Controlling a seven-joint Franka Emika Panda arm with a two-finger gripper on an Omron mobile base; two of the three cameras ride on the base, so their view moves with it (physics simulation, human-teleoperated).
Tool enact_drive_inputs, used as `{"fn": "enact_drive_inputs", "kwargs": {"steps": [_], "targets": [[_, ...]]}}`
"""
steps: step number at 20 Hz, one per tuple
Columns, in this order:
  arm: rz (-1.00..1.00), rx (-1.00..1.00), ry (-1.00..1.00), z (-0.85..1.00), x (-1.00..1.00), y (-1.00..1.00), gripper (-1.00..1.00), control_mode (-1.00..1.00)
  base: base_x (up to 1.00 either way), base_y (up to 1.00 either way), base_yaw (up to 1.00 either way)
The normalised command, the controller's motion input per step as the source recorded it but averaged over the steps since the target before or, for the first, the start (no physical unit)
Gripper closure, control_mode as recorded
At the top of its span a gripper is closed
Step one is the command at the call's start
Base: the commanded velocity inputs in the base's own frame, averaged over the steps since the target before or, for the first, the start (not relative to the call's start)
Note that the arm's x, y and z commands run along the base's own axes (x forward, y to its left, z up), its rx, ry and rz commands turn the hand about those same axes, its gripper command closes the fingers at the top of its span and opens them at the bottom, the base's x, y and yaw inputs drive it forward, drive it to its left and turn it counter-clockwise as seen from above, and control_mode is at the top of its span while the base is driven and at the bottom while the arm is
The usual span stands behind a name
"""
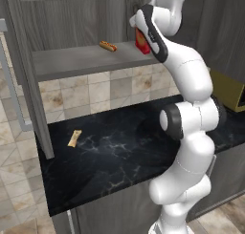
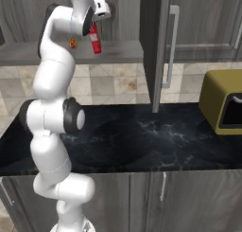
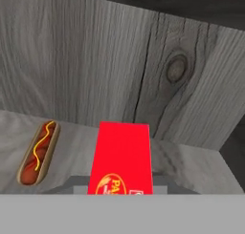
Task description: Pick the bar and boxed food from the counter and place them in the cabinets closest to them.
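Now | claw (image 2: pixel 96 37) grips boxed food (image 2: pixel 96 40) | hanging tilted beneath it, over cabinet shelf (image 1: pixel 72 61)

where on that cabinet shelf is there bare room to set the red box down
The shelf is bare along its whole left stretch, from the hot dog out to the cabinet's left wall. It is tighter between the hot dog and the boxed food held at the gripper, with a narrow bare strip before the right wall.

The white arm rises tall from its base, elbow bent, and reaches up and forward at cabinet height. Its hand (image 2: pixel 97 34) points downward, fingers closed on the boxed food (image 2: pixel 96 40).
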Motion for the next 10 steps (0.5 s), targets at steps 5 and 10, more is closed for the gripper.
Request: {"fn": "enact_drive_inputs", "kwargs": {"steps": [5, 10], "targets": [[0.00, 0.01, 0.00, 0.00, 0.03, 0.00, -1.00, -1.00, 0.00, 0.00, 0.00], [0.00, 0.00, 0.00, 0.12, -0.10, -0.08, -1.00, -1.00, 0.00, 0.00, 0.00]]}}
